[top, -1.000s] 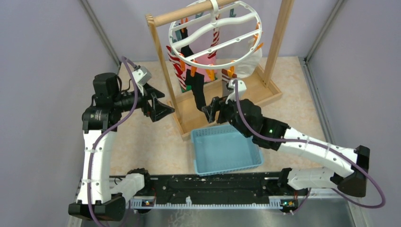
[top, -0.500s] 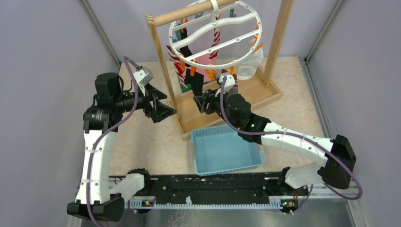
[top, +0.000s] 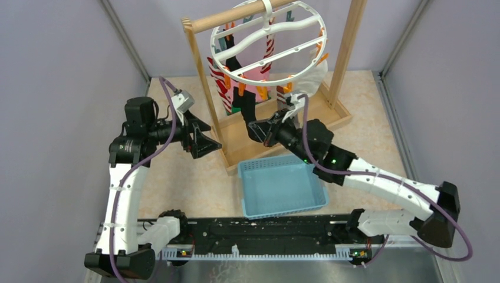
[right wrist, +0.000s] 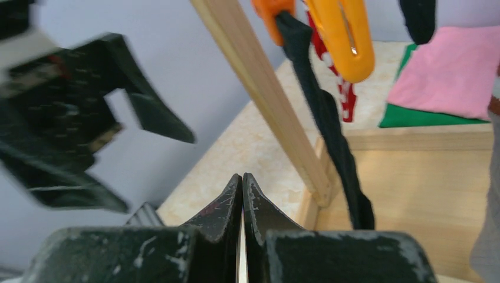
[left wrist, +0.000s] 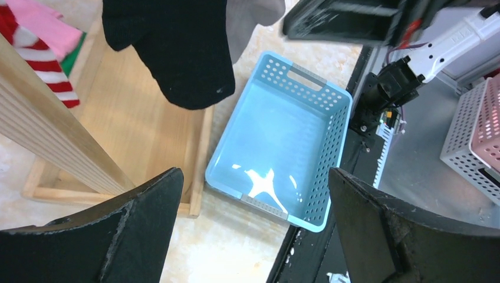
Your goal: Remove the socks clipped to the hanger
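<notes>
Left claw [top: 212,135]: fingers [left wrist: 141,230] spread wide apart, gripping nothing. It is held level above the counter [top: 177,177]. The left post of the wooden stand [top: 203,82] is just ahead of its tips.

Left wrist view: the light-blue basket [left wrist: 306,75] lies ahead of and below the claw, framed between the two fingers. The post runs ahead-left. The black sock [left wrist: 177,53] hangs ahead of the claw, its toe free over the stand's base, near the basket's far-left corner.

Hanger [top: 257,35]: white ring, tilted, hooked on the stand's round rod [top: 236,16], above and beyond both claws. Under it hang a striped sock [top: 221,82] (red and white) towards the left claw's side, the black sock in the middle, and a pale sock [top: 309,82] beyond the right claw.

Right claw [top: 255,128]: fingers pressed together, nothing visible between them. In the top view the tips are at the black sock's lower end; contact cannot be told there.

Right wrist view: the sock hangs ahead and to the right of the closed tips, apart from them. An orange clip [right wrist: 271,9] pinches its top, and a yellow-orange clip [right wrist: 345,35] hangs just beside that. Pink and green cloths lie further right, behind the stand's base.
</notes>
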`<state>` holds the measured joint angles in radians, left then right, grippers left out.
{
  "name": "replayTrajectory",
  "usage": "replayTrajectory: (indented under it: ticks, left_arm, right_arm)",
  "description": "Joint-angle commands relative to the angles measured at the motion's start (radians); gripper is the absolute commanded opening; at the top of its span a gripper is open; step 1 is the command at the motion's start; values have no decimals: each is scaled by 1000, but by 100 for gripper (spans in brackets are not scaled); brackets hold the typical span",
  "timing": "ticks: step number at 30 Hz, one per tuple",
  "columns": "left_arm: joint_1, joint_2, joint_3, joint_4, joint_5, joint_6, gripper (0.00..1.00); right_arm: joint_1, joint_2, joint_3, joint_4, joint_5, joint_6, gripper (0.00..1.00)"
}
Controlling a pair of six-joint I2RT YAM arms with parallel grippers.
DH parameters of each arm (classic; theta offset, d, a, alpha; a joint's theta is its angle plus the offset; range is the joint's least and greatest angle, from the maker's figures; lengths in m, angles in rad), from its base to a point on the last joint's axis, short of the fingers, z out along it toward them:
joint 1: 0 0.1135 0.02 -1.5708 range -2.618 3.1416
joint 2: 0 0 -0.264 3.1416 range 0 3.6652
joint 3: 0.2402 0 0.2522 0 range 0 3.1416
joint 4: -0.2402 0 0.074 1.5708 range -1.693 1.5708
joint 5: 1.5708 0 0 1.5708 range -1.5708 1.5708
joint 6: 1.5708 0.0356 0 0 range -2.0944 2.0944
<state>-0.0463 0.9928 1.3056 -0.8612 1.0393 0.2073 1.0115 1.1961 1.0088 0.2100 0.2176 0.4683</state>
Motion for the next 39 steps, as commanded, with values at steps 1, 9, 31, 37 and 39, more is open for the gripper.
replayTrajectory:
  ticks: [1,9,31,37,39]
  left_arm:
    - [-4,-14,-61,83,73,-22,99]
    - [-4,-20,-62,85,92,-9,99]
    - [-4,-17,-15,-53,19,29,99]
    - [-5,-30,-50,26,53,-52,99]
    - [-10,-26,-57,73,69,-90,99]
  right_arm:
    - [1,-108,-7,-81,-148,75,0]
    - [1,-154,-61,-142,15,-10,57]
    - [6,145,42,145,47,-53,0]
    - [13,-70,-98,77,-62,49,0]
    - [13,-108,-106,26,-96,62,0]
